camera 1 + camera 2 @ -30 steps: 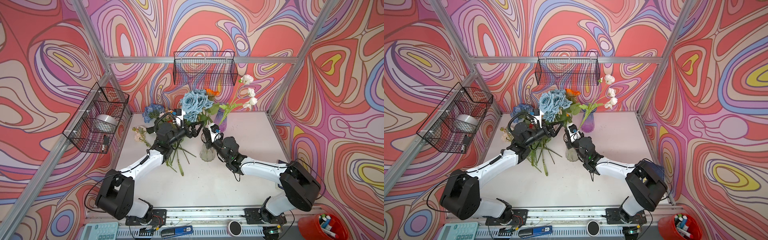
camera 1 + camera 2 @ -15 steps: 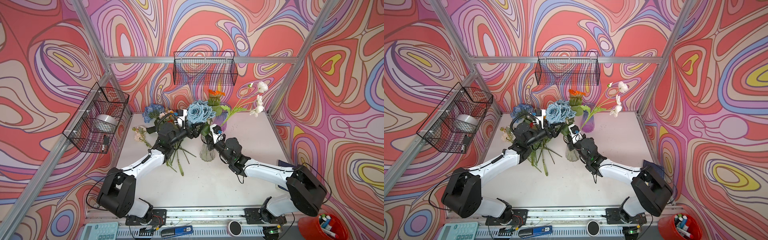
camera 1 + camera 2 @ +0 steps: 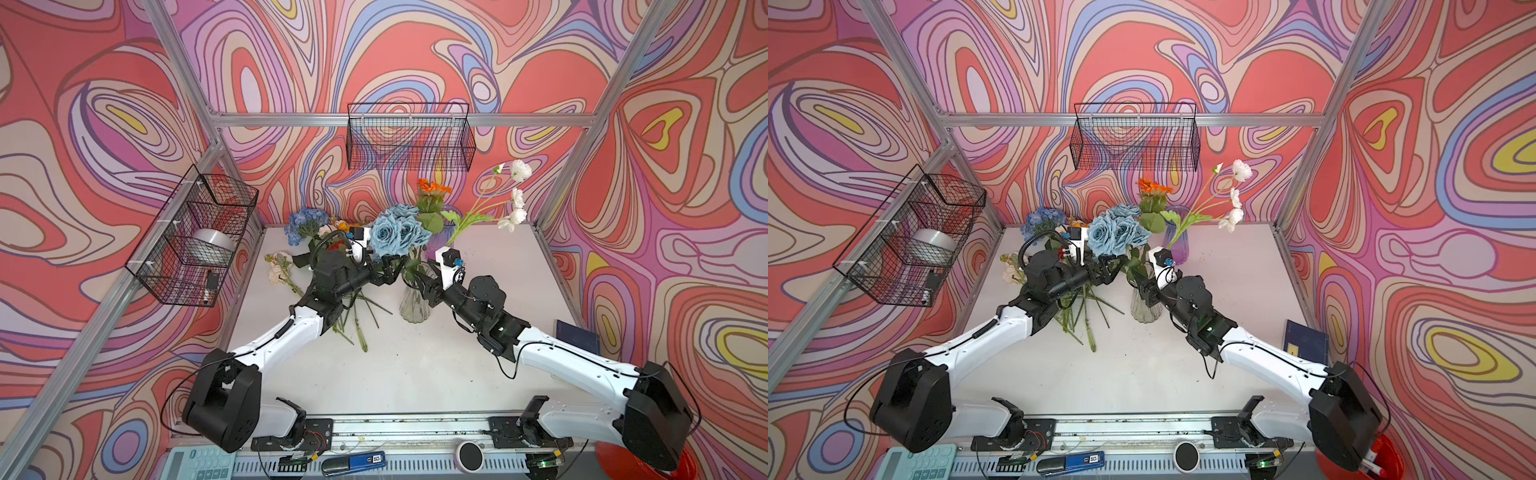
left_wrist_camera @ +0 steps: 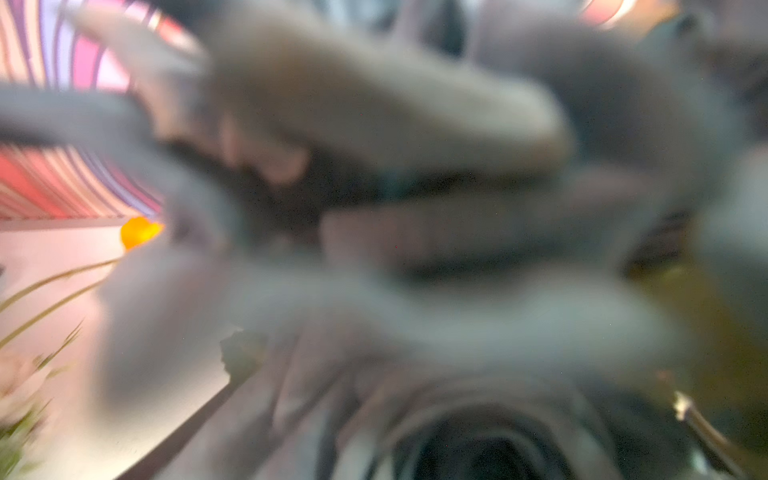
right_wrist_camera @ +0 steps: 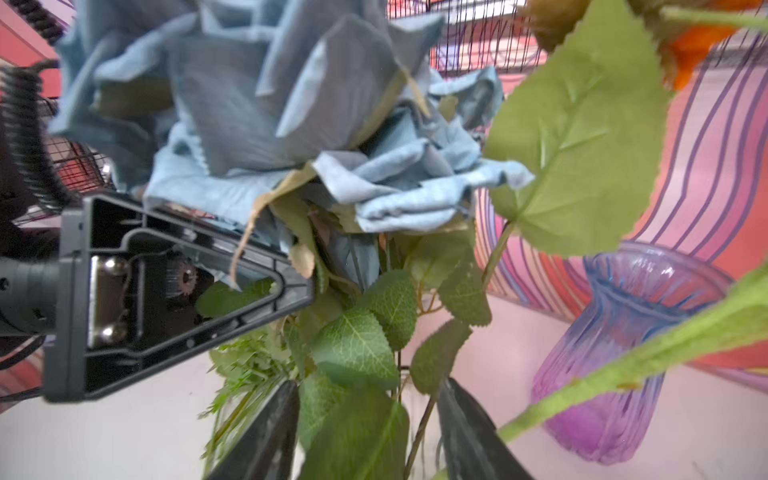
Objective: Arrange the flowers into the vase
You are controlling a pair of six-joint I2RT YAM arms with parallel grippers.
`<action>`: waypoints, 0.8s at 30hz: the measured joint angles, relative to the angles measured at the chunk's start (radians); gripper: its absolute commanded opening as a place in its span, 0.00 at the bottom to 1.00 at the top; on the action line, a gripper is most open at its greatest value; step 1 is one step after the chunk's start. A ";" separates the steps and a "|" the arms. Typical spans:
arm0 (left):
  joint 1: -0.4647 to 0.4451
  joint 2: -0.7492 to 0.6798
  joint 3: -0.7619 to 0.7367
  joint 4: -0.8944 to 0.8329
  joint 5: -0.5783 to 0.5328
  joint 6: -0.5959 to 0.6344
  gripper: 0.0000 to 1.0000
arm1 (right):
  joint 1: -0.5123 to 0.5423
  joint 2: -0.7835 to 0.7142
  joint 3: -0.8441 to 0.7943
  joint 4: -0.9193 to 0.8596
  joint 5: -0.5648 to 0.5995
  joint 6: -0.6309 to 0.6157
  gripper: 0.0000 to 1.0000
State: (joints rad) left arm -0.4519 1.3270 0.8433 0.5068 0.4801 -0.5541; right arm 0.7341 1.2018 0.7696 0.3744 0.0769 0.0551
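Note:
A bunch of blue roses (image 3: 397,230) (image 3: 1117,232) stands with its stems in the clear glass vase (image 3: 413,301) (image 3: 1144,307). My left gripper (image 3: 388,270) (image 3: 1111,268) is open just under the rose heads; petals blur its wrist view. My right gripper (image 3: 419,282) (image 5: 374,432) is open at the vase mouth, with a thin stem and green leaves (image 5: 357,345) loose between its fingers. Behind, a purple vase (image 3: 446,226) (image 5: 615,365) stands empty; the clear vase also holds an orange flower (image 3: 434,187) and white flowers (image 3: 515,195). More flowers (image 3: 305,220) lie on the table to the left.
Loose stems (image 3: 357,320) spread under my left arm. Wire baskets hang on the back wall (image 3: 409,137) and the left wall (image 3: 195,237). A dark blue book (image 3: 575,334) lies by the right wall. A calculator (image 3: 199,461) sits at the front edge.
The blue roses have sunk lower into the clear vase. My right gripper's jaws have spread apart. The white flowers have swung to the right.

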 measured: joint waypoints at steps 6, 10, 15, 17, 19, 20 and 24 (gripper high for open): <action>0.000 -0.193 -0.052 -0.229 -0.047 0.053 1.00 | 0.000 -0.061 0.000 -0.170 -0.045 0.047 0.60; 0.000 -0.299 -0.105 -0.372 -0.098 0.060 0.99 | 0.000 -0.071 0.000 -0.243 -0.065 0.078 0.60; 0.000 -0.398 -0.195 -0.525 -0.176 0.035 0.91 | 0.000 -0.072 -0.005 -0.301 -0.066 0.097 0.60; 0.000 -0.426 -0.233 -0.581 -0.212 0.017 0.89 | 0.000 -0.076 -0.008 -0.315 -0.058 0.097 0.60; 0.000 -0.445 -0.266 -0.623 -0.242 -0.001 0.87 | 0.000 -0.080 -0.009 -0.327 -0.045 0.097 0.60; 0.000 -0.451 -0.281 -0.639 -0.256 -0.008 0.85 | 0.000 -0.082 -0.009 -0.331 -0.039 0.097 0.60; 0.000 -0.443 -0.311 -0.705 -0.345 -0.033 0.76 | 0.000 -0.085 -0.009 -0.345 -0.012 0.097 0.60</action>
State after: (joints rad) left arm -0.4522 0.8841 0.5320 -0.1986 0.1349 -0.5869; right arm 0.7341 1.1172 0.7609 0.0296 0.0647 0.1520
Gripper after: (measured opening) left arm 0.816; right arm 0.600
